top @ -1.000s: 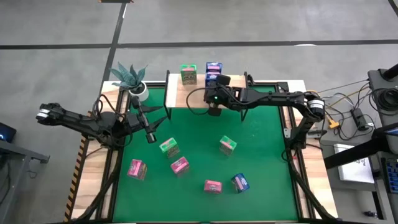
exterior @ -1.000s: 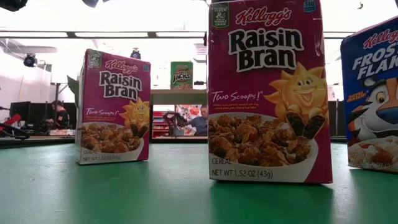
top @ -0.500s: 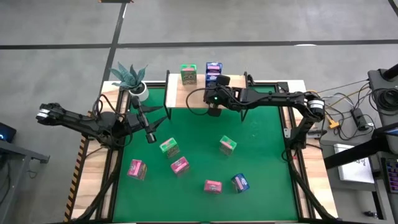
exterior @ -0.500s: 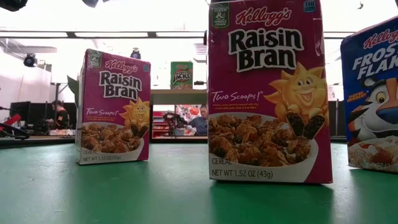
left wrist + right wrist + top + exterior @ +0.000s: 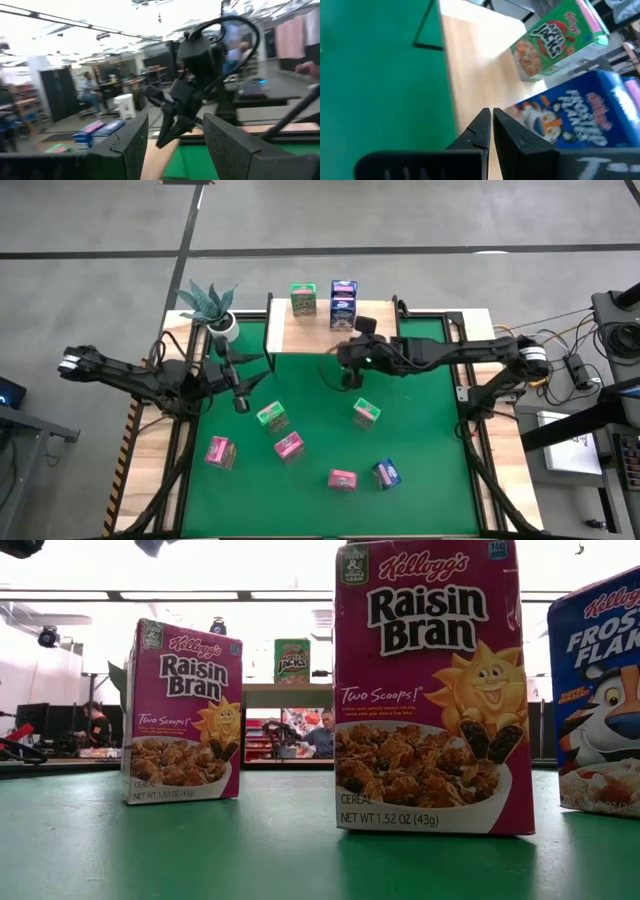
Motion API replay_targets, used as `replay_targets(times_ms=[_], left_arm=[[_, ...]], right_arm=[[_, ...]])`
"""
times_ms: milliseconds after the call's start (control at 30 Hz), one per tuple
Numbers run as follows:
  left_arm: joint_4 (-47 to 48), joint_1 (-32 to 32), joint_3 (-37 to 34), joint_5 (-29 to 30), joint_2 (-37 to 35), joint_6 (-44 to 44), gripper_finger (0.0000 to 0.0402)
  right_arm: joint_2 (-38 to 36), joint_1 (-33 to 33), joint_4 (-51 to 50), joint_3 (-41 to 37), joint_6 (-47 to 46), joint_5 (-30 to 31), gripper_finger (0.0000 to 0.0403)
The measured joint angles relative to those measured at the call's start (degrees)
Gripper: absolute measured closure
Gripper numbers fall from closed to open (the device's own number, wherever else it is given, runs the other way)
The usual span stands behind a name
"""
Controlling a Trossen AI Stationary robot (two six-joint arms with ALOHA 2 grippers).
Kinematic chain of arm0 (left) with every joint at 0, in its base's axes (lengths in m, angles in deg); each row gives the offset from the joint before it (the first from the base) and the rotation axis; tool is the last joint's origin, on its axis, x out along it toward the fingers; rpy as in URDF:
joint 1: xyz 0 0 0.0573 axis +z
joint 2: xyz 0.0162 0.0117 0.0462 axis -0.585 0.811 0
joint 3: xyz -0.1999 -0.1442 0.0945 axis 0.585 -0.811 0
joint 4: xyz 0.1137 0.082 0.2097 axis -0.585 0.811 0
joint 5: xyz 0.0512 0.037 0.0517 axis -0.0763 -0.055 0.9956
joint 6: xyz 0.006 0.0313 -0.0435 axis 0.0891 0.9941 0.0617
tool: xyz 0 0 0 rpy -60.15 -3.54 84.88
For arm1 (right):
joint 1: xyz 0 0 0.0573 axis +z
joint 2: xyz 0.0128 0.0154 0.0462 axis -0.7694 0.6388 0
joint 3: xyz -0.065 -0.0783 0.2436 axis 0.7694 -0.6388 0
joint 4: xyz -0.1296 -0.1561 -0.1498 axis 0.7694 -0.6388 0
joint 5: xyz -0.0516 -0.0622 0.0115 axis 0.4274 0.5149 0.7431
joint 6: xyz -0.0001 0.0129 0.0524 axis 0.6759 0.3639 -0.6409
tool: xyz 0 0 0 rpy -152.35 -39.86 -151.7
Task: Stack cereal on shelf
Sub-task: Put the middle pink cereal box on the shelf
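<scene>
The shelf stands at the table's far edge. On its wood top stand a green cereal box and blue boxes, also seen in the right wrist view as the green box and a blue box. On the green table lie two green boxes, three pink ones and a blue one. My right gripper hovers shut and empty just in front of the shelf. My left gripper waits open over the table's left part.
A potted plant stands at the far left corner beside the shelf. In the low view two pink boxes and a blue box stand close to the camera. Bare green table lies in front of the boxes.
My right gripper has drawn back from the shelf toward the table's near edge and slightly right, staying shut. The boxes on the shelf and on the table stand where they were.
</scene>
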Motion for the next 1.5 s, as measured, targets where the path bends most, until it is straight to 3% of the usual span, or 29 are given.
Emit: replay_targets(times_ms=[300, 567, 900, 1000, 1300, 1500], left_arm=[[2.98, -0.07, 0.0, -2.43, 1.21, -11.62, 0.0229], [5.18, -0.09, 0.0, -11.07, 2.56, -27.94, 0.0229], [7.01, -3.75, 1.99, -13.52, 10.87, -43.56, 0.0229], [13.56, -6.08, 6.42, -14.3, 14.36, -45.66, 0.0229], [45.25, -14.27, 24.35, -14.37, 27.55, -49.91, 0.0229], [61.67, -15.42, 33.73, -13.09, 37.12, -55.8, 0.0223]], right_arm=[[-8.66, 3.89, 19.52, -14.8, 0.96, -0.4, 0.0394], [-13.15, 5.36, 36.92, -25.63, 3.55, -1.78, 0.0394], [-13.7, 5.89, 41.94, -28.95, 4.34, -4.58, 0.0394], [-13.67, 6.32, 41.82, -28.95, 5.02, -4.77, 0.0394], [-14.37, 7.62, 40.03, -28.95, 6.18, -4.64, 0.0394], [-14.48, 8.45, 39.85, -28.95, 6.02, -4.58, 0.0394]])
